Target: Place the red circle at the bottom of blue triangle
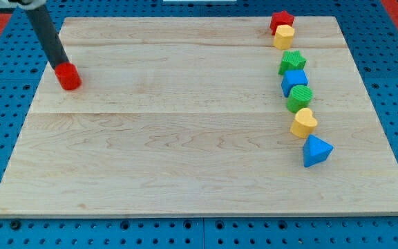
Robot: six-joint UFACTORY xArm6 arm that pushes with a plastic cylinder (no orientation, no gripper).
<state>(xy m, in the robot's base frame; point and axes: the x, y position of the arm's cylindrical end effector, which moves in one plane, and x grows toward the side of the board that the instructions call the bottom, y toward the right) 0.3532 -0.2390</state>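
Wooden board (185,138) (pale) carries eight coloured blocks.

board (185,145): pale wood, smooth, matt | red circle (68,76) at my tip (59,68): glossy plastic | rod (47,31): dark, matt

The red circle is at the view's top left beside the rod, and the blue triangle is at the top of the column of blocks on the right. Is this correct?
Not quite. The camera view shows the blue triangle at the bottom of that column, not the top. The red circle is indeed at the top left, against my tip.
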